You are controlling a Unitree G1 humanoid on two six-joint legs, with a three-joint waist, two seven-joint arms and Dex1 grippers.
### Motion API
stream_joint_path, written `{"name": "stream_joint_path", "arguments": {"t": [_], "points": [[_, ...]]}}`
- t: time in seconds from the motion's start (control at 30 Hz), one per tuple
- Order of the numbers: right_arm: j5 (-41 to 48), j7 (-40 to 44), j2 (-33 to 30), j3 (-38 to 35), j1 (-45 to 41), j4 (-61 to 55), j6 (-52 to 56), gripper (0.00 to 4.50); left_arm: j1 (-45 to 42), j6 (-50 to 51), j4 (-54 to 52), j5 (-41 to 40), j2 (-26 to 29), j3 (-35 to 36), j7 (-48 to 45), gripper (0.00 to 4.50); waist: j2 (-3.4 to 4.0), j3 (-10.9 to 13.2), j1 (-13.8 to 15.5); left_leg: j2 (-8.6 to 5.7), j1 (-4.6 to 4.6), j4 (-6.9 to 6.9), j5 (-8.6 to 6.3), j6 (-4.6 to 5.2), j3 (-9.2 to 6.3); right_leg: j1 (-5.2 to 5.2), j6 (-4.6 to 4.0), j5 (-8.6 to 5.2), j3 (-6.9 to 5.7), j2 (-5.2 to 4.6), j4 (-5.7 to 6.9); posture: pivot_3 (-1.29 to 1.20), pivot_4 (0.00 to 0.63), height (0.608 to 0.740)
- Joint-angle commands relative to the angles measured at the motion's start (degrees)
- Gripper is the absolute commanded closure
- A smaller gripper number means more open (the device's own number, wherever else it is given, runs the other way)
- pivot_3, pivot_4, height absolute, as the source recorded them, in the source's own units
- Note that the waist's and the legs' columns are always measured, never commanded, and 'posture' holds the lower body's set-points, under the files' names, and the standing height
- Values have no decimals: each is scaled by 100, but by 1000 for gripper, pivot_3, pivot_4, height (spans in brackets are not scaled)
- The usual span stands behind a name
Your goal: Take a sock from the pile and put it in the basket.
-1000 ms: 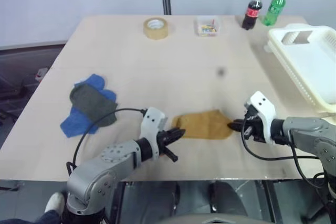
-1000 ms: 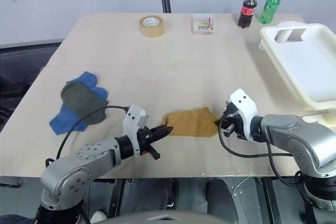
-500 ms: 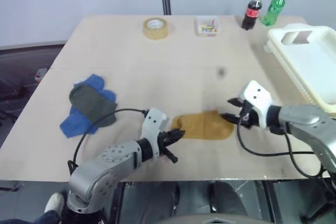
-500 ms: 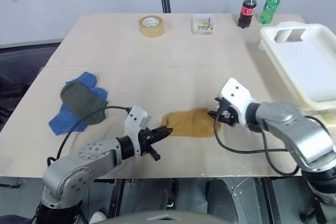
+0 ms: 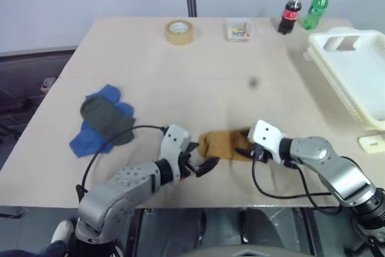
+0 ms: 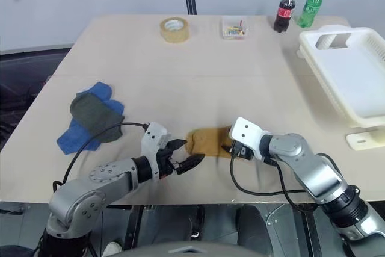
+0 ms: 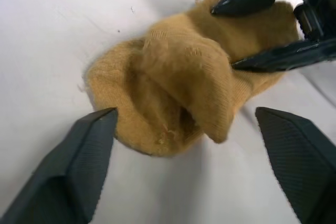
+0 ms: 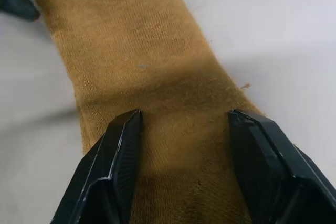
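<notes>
Releasing: left gripper point(image 5: 201, 165) now wide, off the sock point(image 5: 224, 144). Right gripper point(image 5: 245, 150) has moved in, fingers open astride it. Handover underway; basket point(image 5: 352, 82) far right.

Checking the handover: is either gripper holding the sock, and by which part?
No. The left gripper is open, off the sock; the right gripper straddles its other end, open.
</notes>
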Motion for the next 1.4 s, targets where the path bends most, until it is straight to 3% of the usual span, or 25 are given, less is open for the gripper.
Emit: {"name": "stream_joint_path", "arguments": {"t": [0.03,0.2,0.3,0.37,0.6,0.9,1.13,1.4], "points": [[-146,87,8,-68,98,73,-54,1759,-14,14,291,-318,-59,588,-10,41,0,0,3,0,0,0,0,0,-2,1,0,0,-3,0,0,0,150,738],[-232,110,74,-53,172,33,-3,1759,-349,458,917,-515,-51,765,76,41,-2,-3,20,-3,5,2,-1,2,-7,6,0,0,-10,0,-2,0,150,738],[-279,90,154,-85,172,31,42,1759,-656,942,1240,-641,61,546,-19,41,-1,-3,17,-4,28,1,-4,6,-8,28,0,0,-11,0,-3,0,150,738],[-325,89,191,-95,157,69,45,1759,-917,1125,1499,-717,52,413,-145,41,-1,-3,18,-5,95,-23,-14,23,-9,92,0,-3,-12,0,-14,0,150,738],[-451,78,257,-147,167,100,43,1759,-1606,2125,2427,-1331,-100,308,-719,41,2,-10,22,-10,119,-27,-14,23,-19,117,1,-3,-21,-1,-16,0,150,738],[-539,14,310,-177,250,37,96,1759,-1686,2478,3114,-2034,-621,1058,-965,41,1,-9,-3,-9,118,-33,-13,20,-23,115,2,-3,-21,-4,-20,0,150,738],[-556,25,318,-218,284,-17,145,1759,-1888,2322,3456,-3005,-1182,2171,-702,41,-5,-5,0,-9,113,-33,-13,19,-24,112,2,-3,-22,-6,-23,0,150,738],[-576,46,350,-205,218,-5,184,1759,-1706,2463,3371,-3538,-1556,1969,-259,41,-6,-5,2,-9,110,-33,-8,11,-24,112,2,-2,-23,-9,-29,0,150,738]]}}
